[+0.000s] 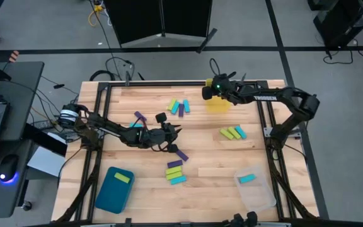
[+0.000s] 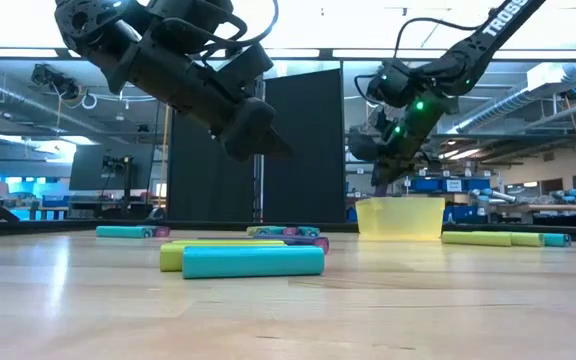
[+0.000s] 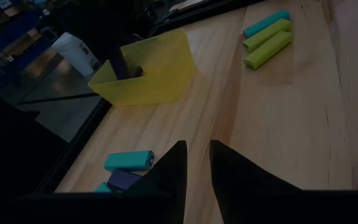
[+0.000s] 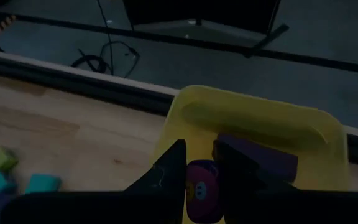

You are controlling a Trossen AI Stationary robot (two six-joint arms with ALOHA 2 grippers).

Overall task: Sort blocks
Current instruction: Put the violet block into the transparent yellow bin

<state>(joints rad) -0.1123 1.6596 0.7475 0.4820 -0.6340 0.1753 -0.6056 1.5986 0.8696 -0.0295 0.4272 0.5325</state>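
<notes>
Left gripper: raised over table centre, fingers nearly together w/ a thin gap, nothing between them. Purple block just below it, stacked blocks beyond that; another cluster above it. Right gripper: directly over yellow bin, clenched on a purple block; second purple block lies inside the bin. Green/cyan blocks near, toward table front.
</notes>
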